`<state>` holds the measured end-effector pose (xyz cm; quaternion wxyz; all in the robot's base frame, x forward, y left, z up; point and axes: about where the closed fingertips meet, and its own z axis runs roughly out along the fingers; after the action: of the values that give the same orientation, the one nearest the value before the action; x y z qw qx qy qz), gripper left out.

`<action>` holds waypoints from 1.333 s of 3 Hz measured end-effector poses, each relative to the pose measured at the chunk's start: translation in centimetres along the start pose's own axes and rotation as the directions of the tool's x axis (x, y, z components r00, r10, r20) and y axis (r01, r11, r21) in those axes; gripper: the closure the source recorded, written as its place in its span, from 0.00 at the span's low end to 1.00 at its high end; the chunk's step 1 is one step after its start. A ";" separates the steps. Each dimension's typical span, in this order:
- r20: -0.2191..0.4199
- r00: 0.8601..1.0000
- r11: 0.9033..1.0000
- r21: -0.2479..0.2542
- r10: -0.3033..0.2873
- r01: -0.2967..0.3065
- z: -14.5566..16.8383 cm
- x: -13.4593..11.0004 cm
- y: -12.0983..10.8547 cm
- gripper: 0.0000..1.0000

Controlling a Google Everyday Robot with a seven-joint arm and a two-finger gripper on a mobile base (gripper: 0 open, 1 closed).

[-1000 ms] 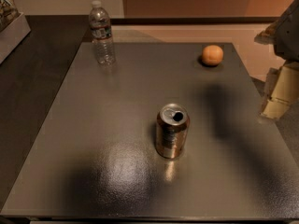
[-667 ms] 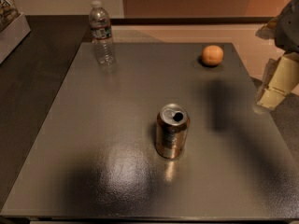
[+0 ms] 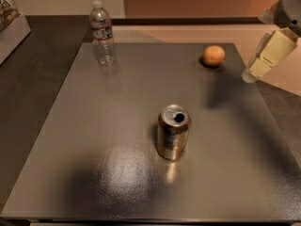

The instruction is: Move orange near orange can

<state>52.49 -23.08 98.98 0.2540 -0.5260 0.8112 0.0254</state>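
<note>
Since earlier frame, hand (image 3: 253, 70) had shifted along right edge of table (image 3: 70, 164) toward far right corner, nearer orange (image 3: 214, 55). Fruit sat untouched by that corner, well apart from orange can (image 3: 173, 132), upright mid-table. Hand was apart. Grasp judged next; water bottle (image 3: 102, 32) stood near far left corner.

no legible text, labels on orange can (image 3: 173, 134) and water bottle (image 3: 102, 33) unreadable; tool (image 3: 257, 66) at right edge
</note>
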 end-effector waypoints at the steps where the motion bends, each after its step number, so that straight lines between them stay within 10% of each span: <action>1: 0.052 0.997 0.998 0.024 0.059 -0.060 1.3 -0.5 -3.7 0.00; 4: 0.012 0.991 0.991 0.003 0.134 -0.134 10.2 -0.1 -9.6 0.00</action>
<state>64.79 -24.12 92.31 0.2576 -0.4699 0.8431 0.0439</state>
